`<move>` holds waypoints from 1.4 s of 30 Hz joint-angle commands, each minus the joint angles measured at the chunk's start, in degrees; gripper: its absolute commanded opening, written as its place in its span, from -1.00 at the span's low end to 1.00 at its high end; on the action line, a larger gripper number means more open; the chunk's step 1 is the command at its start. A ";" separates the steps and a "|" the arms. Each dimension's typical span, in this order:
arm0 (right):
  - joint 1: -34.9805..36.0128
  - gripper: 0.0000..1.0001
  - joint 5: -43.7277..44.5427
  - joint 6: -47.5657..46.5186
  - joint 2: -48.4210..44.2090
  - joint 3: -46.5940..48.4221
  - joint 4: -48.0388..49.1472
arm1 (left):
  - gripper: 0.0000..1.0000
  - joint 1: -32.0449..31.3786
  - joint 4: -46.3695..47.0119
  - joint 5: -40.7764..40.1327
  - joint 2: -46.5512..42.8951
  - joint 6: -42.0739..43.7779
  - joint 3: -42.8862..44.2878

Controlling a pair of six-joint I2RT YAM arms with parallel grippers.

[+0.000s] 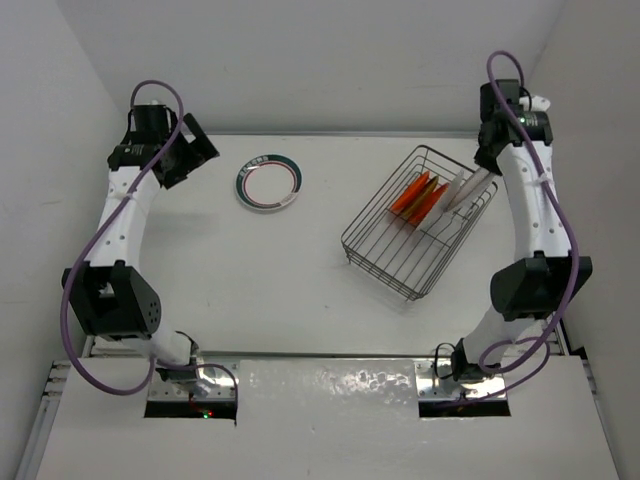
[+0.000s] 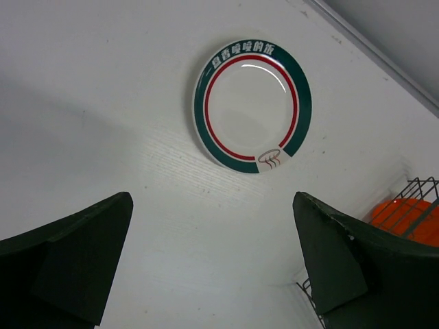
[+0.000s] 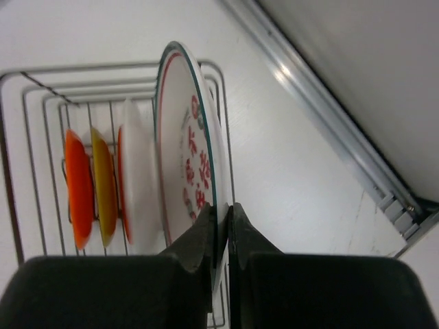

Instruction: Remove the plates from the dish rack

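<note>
Inspection of your right claw (image 3: 221,209) finds its fingers pressed together on the rim of a green-rimmed plate (image 3: 188,157), one finger on each face. That plate stands upright on edge in the dish rack (image 3: 41,89), at the end of the row nearest the claw. Its white face carries red print inside a thin red ring.

Just behind it in the row, you have a plain white plate (image 3: 140,178), also on edge. Past that stand two orange plates (image 3: 77,185), with a yellow one between them. All five sit at the far end of the rack. The near part of the rack shows only wire.

From above, the rack lies at a diagonal on the right half of the surface (image 1: 250,270).

Your left claw (image 2: 212,205) is spread wide and hangs above the far left of the surface, with bare surface showing between its fingers (image 2: 82,253). A second banded plate (image 2: 251,104) lies flat, face up, just beyond those fingers. It touches neither finger and is well apart from the rack.
</note>
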 commanded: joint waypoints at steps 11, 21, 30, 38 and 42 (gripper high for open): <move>0.49 -1.00 -5.62 -9.11 -13.80 2.87 5.13 | 1.00 -8.39 13.49 28.95 7.92 -0.18 11.60; 1.11 -1.00 -60.40 8.93 -24.98 -32.14 64.72 | 1.00 -21.85 22.65 37.31 17.77 -9.76 19.53; 4.71 -1.00 -62.70 18.20 -19.88 -36.03 78.55 | -0.72 -21.94 23.18 39.25 18.74 -10.55 15.32; 4.54 0.76 -61.84 17.46 -17.77 -37.97 72.54 | -1.00 -17.57 23.78 32.59 18.14 -12.57 10.15; 5.15 0.98 -27.75 1.00 -16.47 -18.44 31.69 | -1.00 -7.72 19.04 19.48 15.75 -16.70 2.51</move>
